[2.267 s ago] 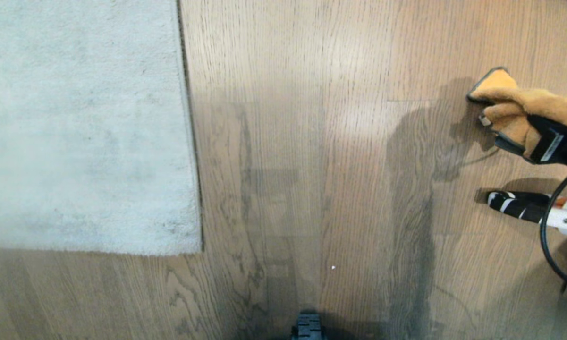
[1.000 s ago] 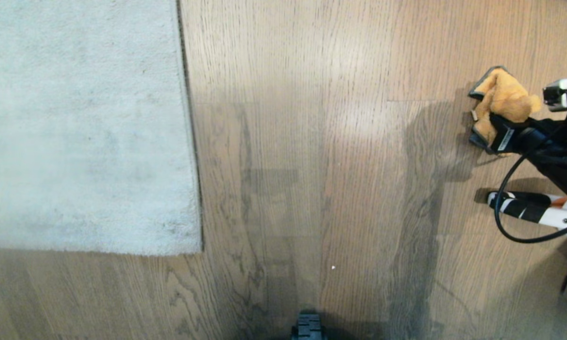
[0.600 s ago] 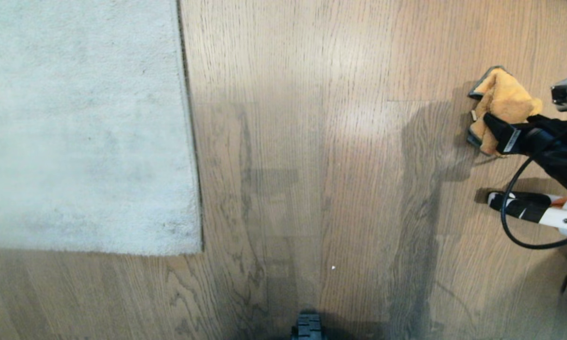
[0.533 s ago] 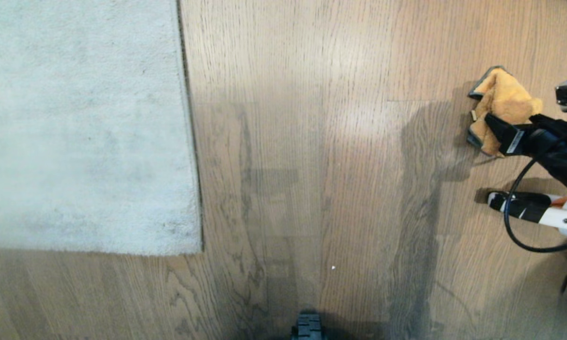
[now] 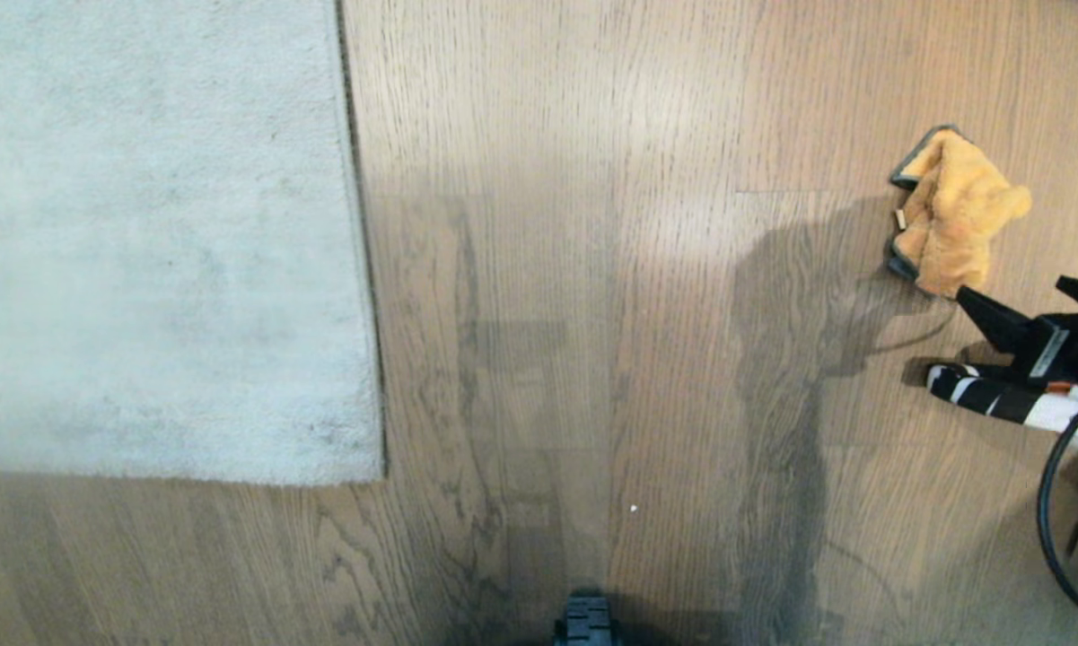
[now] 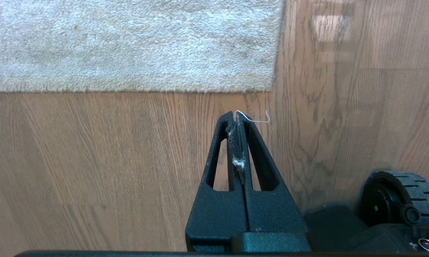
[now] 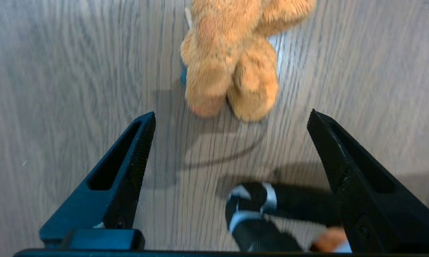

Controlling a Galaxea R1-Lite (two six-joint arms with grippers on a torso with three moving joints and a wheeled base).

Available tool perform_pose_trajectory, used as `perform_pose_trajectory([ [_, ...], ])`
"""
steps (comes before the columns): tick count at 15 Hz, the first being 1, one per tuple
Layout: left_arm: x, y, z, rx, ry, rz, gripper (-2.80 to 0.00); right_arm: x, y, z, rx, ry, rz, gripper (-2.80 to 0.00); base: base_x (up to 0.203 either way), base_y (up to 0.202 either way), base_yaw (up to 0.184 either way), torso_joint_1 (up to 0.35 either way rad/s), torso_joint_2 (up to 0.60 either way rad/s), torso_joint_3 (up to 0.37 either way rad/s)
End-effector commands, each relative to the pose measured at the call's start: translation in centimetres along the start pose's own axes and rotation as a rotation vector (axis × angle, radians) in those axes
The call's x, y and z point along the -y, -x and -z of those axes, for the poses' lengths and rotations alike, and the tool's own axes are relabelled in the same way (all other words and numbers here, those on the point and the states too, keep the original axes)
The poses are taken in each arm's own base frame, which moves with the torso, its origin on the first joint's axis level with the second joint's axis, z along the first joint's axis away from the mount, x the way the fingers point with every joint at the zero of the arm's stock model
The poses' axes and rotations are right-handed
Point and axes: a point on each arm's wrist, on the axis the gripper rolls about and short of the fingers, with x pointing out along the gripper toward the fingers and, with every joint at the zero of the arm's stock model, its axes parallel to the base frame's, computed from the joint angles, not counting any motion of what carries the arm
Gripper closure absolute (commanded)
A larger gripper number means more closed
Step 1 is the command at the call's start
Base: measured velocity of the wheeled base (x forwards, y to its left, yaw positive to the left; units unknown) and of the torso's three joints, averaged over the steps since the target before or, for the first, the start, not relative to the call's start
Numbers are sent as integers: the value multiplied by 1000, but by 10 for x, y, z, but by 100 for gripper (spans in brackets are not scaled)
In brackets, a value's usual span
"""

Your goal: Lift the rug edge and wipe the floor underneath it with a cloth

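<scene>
The pale grey rug lies flat on the brown plank floor [image 5: 637, 314] at the upper left, its straight rug edge [image 5: 359, 269] running down to a square corner. The crumpled orange cloth [image 5: 951, 211] with a grey-blue border rests on the floor at the far right. Just nearer than the cloth, my right gripper [image 5: 1011, 289] stands open and apart from it. The right wrist view shows that gripper [image 7: 232, 113] with wide jaws, empty, and the cloth [image 7: 232, 57] beyond its tips. My left gripper [image 6: 235, 115] is shut, with only lint and a thread on it, near the rug corner [image 6: 268, 84].
A black-and-white striped handle on a white body [image 5: 987, 395] lies on the floor under my right arm, also seen as the striped handle [image 7: 250, 210] between the jaws. A black cable [image 5: 1050, 502] loops at the right edge. The base wheel [image 6: 396, 192] sits beside my left gripper.
My right gripper has opened and let go of the cloth, then drawn back toward the near right. The cloth stays crumpled on the floor. The rug has not moved.
</scene>
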Motion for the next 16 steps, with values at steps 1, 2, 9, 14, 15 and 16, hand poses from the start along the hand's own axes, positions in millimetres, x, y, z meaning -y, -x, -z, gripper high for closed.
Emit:
perform_pose_trajectory([
  [1, 0, 0, 0, 0, 0, -1, 0, 0, 20, -7, 45, 2, 4, -280, 0, 0, 0, 0, 0, 0],
  [2, 0, 0, 0, 0, 0, -1, 0, 0, 23, -7, 44, 2, 5, -280, 0, 0, 0, 0, 0, 0],
  [9, 0, 0, 0, 0, 0, -1, 0, -1, 33, -10, 60, 0, 2, 0, 0, 0, 0, 0, 0, 0],
  [14, 0, 0, 0, 0, 0, -1, 0, -4, 52, -4, 57, -2, -10, 0, 0, 0, 0, 0, 0, 0],
  [15, 0, 0, 0, 0, 0, 0, 0, -5, 57, -3, 60, -4, -13, 0, 0, 0, 0, 0, 0, 0],
  [16, 0, 0, 0, 0, 0, -1, 0, -5, 62, -3, 64, -4, -15, 0, 0, 0, 0, 0, 0, 0],
])
